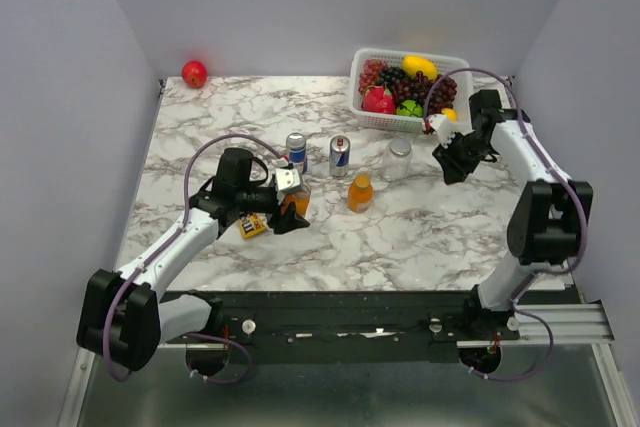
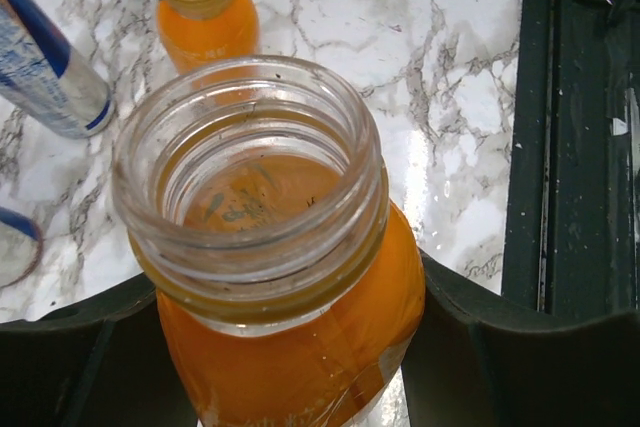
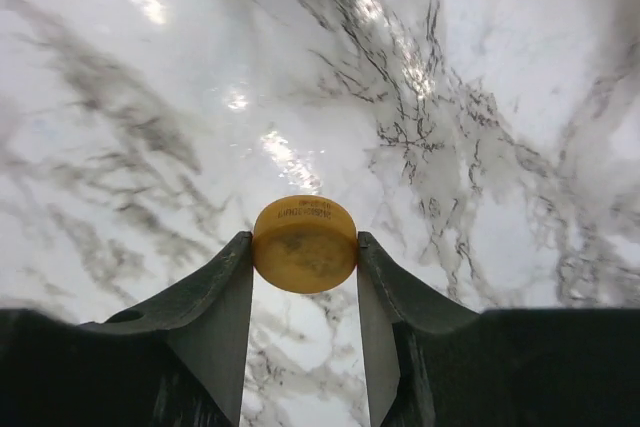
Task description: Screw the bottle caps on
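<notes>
Top external: my left gripper [image 1: 287, 209] clasps the uncapped bottle [image 1: 296, 201] left of centre; my right gripper [image 1: 452, 161] hangs well apart. Left wrist: its threaded mouth is bare. Right wrist: orange cap [image 3: 304, 244] pinched over marble (next, I judge: carry across, seat, twist).

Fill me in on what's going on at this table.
Two robot arms are partway through capping bottles. The left claw grips an uncapped bottle of orange liquid near the front left of the table. The right claw holds a small orange-gold cap, raised over the table at the right, well apart from that bottle. A second orange bottle stands between them with its cap on.
</notes>
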### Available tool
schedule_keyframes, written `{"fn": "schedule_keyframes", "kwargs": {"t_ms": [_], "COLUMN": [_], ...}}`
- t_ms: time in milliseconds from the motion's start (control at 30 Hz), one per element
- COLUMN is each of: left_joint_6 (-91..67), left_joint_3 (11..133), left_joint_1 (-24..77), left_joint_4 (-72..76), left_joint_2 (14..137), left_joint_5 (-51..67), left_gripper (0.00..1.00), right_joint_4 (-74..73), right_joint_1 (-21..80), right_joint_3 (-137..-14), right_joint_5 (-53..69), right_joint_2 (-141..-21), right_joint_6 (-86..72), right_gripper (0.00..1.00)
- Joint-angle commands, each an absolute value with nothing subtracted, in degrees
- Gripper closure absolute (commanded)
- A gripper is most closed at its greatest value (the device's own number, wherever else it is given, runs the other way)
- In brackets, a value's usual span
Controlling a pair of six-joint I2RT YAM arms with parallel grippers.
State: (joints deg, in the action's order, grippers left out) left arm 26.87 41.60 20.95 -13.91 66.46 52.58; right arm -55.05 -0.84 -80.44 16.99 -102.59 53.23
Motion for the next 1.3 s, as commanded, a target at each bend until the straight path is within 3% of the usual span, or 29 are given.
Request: {"fn": "schedule_keyframes", "kwargs": {"t_ms": [0,167,367,700,1267], "left_joint_6": [23.1,14.9,14.5,25.2,27.9], "left_joint_3": [37.6,34.8,34.9,36.8,36.2], "left_joint_1": [24.0,27.2,30.1,31.6,31.9], "left_joint_4": [-3.5,4.2,4.1,-5.1,-6.2], "left_joint_2": [65.3,63.4,61.7,60.4,57.8], "left_joint_5": [55.9,56.3,55.9,53.8,53.0], "left_gripper": [1.00,1.00,1.00,1.00,1.00], "right_joint_4": [-64.9,-66.3,-64.7,-72.3,-74.2], "right_joint_1": [5.3,21.0,34.9,44.6,54.3], "right_joint_3": [-80.9,-84.0,-94.8,-112.1,-115.3], "right_joint_5": [30.4,38.0,37.1,37.7,30.0], "right_joint_2": [-88.6,-80.8,-86.6,-97.9,-103.2], "right_joint_6": [58.0,58.8,53.8,55.7,52.9], "right_gripper": [0.61,0.59,0.59,0.59,0.57]}}
